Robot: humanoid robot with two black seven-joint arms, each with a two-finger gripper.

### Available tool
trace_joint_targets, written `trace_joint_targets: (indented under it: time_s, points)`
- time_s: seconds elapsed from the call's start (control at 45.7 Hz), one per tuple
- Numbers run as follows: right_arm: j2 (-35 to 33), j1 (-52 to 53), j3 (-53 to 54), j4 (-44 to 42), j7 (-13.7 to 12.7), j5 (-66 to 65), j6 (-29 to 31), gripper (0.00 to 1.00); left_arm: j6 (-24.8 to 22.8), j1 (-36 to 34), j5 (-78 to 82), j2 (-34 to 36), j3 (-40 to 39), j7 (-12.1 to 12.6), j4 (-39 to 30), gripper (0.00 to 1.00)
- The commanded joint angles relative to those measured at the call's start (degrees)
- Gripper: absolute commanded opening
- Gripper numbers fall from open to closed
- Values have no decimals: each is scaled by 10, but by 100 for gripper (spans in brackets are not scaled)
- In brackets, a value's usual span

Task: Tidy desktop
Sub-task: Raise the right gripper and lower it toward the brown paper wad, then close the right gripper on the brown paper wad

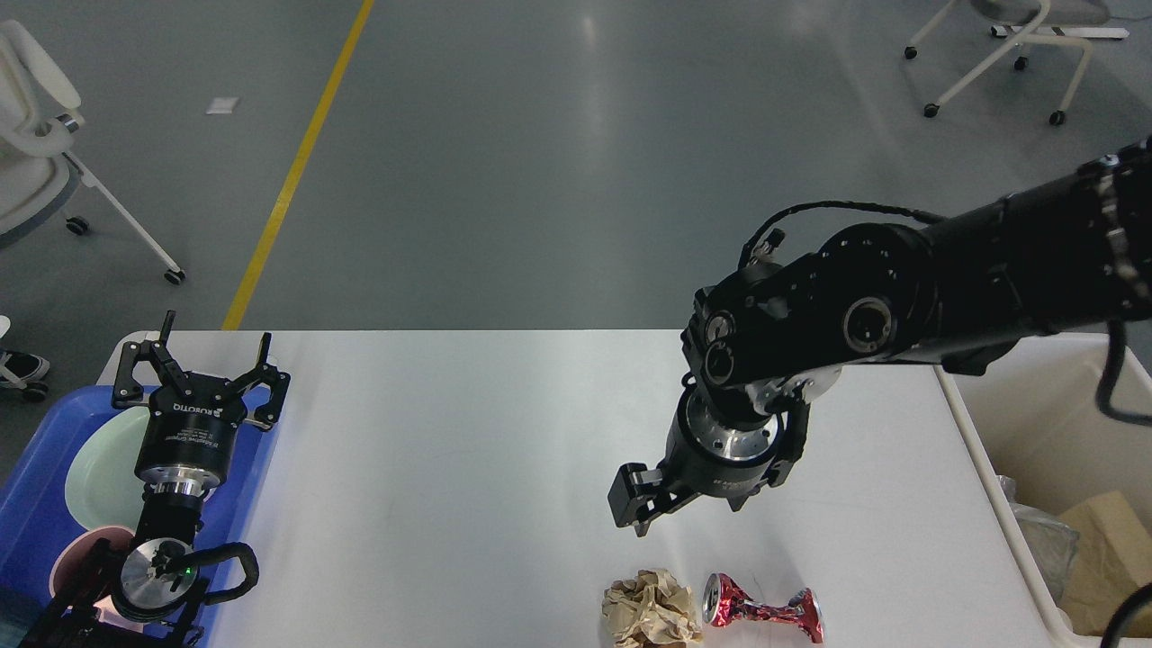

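Note:
The desktop [468,450] is a wide white tabletop. Near its front edge lie a crumpled ball of brown paper [650,612] and, just to its right, a crushed red can [763,610]. My right gripper [684,508] hangs open above the desktop, slightly behind and above the paper ball, holding nothing. One of its fingers shows at the lower left; the other is mostly hidden under the wrist. My left gripper [202,364] stands open and empty at the far left, over the back edge of the blue tray [31,486].
The blue tray holds a pale green plate [99,468] and a pink cup [72,562]. A cream bin [1062,423] at the table's right end contains cardboard [1111,558] and clear plastic. White chairs stand on the grey floor beyond.

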Motion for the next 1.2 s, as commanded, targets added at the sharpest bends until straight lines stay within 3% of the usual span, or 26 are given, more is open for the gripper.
trace_joint_targets:
  time_s: [0.0, 0.131, 0.438, 0.766, 1.007, 1.095, 1.182]
  points:
    - [25, -63, 23, -11, -1, -55, -21, 98, 0, 0, 0, 0, 0, 0, 0, 96]
    - [50, -129, 23, -39, -2, -104, -62, 98, 0, 0, 0, 0, 0, 0, 1, 96]
    - [85, -265, 22, -129, -2, -161, -87, 98, 0, 0, 0, 0, 0, 0, 0, 96]
    - [105, -317, 18, -194, -2, -159, -120, 96, 0, 0, 0, 0, 0, 0, 1, 96]
    - [117, -321, 8, -196, -1, -160, -121, 96, 0, 0, 0, 0, 1, 0, 0, 96]
    - [117, -322, 7, -196, -1, -160, -121, 91, 0, 0, 0, 0, 0, 0, 0, 96]
    - [117, -325, 4, -198, -1, -160, -121, 79, 0, 0, 0, 0, 0, 0, 1, 96]
